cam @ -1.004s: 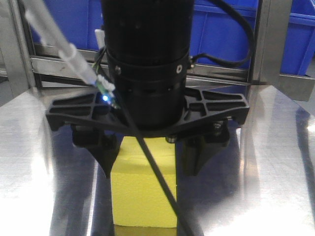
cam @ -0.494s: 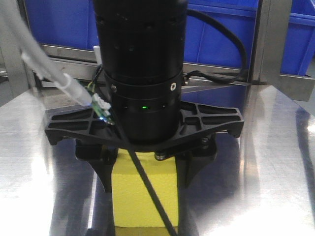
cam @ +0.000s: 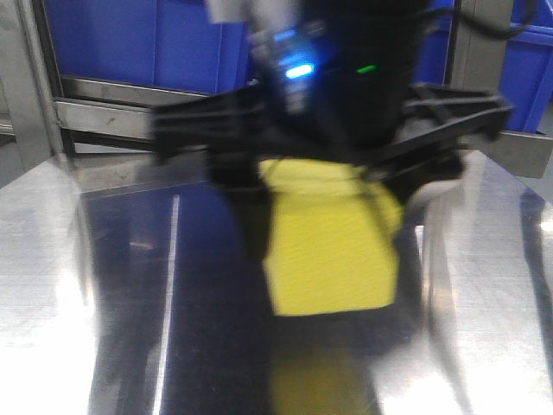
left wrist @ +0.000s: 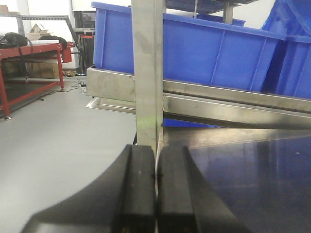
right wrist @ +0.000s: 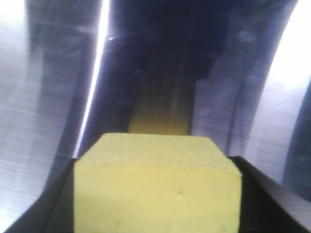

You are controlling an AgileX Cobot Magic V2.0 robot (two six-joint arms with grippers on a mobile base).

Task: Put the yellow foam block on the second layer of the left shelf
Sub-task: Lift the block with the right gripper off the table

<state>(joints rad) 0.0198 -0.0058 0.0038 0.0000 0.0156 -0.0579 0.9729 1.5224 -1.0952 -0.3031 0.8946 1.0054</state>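
The right gripper [cam: 335, 203] is seen in the front view hanging from above over the steel desk [cam: 104, 285], wrist upward and crossbar roughly level, though the picture is blurred. It is clamped on the yellow foam block [cam: 333, 251], which is held clear of the desk with a yellow reflection beneath it. The block is gripped at its upper part and its free end is pointed downward, slightly tilted; the long axis appears close to vertical. In the right wrist view the block is pressed between the dark fingers [right wrist: 265, 201]. The left gripper [left wrist: 156, 194] is held up and level with its fingers pressed together on nothing, aimed at a steel upright [left wrist: 148, 73] of the shelf, behind which blue bins [left wrist: 209, 48] are stored.
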